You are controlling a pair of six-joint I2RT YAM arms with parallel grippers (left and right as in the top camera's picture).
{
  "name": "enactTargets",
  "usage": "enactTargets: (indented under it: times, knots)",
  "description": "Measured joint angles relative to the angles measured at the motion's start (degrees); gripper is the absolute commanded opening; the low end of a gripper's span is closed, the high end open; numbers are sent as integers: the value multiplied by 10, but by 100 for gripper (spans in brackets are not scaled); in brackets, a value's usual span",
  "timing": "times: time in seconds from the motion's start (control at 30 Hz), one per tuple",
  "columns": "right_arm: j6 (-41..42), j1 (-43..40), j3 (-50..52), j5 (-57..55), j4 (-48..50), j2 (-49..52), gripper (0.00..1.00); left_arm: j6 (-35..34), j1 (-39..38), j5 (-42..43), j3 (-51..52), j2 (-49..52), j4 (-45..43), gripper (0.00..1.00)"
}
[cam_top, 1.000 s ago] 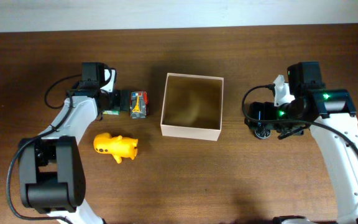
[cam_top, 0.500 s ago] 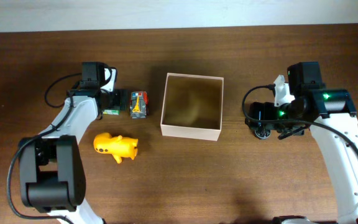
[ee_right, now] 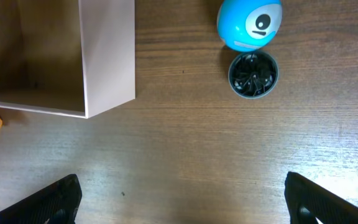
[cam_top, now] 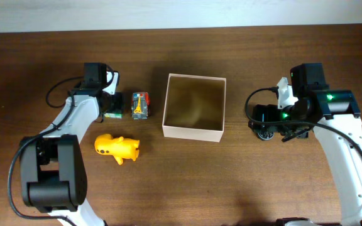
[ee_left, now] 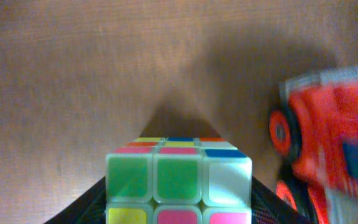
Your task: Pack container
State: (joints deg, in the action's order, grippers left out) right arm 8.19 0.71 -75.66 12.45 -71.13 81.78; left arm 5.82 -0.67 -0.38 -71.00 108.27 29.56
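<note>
Our left gripper [cam_top: 114,104] is sitting low over the puzzle cube [ee_left: 179,183], its dark fingers flanking the cube on both sides. It is already pinching the cube. Our right gripper [ee_right: 182,199] is hanging spread wide over the desk [ee_right: 185,143], near the blue ball toy [ee_right: 249,23] and the black cup [ee_right: 253,74]. The container [cam_top: 192,133] is waiting between the arms, with nothing showing inside.

The red toy car [cam_top: 140,105] is lying just beside the cube, so we are risking knocking or snagging it as we lift and swing toward the container. A loose hold on the smooth cube could also let it slip out on the way.

Compared with a second ago, the left gripper is sitting farther back from the car, while the car, the yellow toy [cam_top: 117,147] and the right arm are staying put.
</note>
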Motion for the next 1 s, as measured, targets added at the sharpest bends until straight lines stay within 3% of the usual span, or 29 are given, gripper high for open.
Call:
enactTargets:
  times: [0.27, 0.53, 0.77, 1.0]
  knots:
    - [0, 0, 0, 0, -7, 0, 99, -3, -30, 6, -87, -105, 146, 43]
    - [0, 0, 0, -3, -15, 0, 99, -83, -155, 16, -130, -229, 158, 43]
    - [-1, 0, 0, -4, -15, 0, 99, -131, -255, 15, -130, -145, 80, 43]
    - [0, 0, 0, -5, -15, 0, 99, -158, -280, -5, -129, -11, 3, 44]
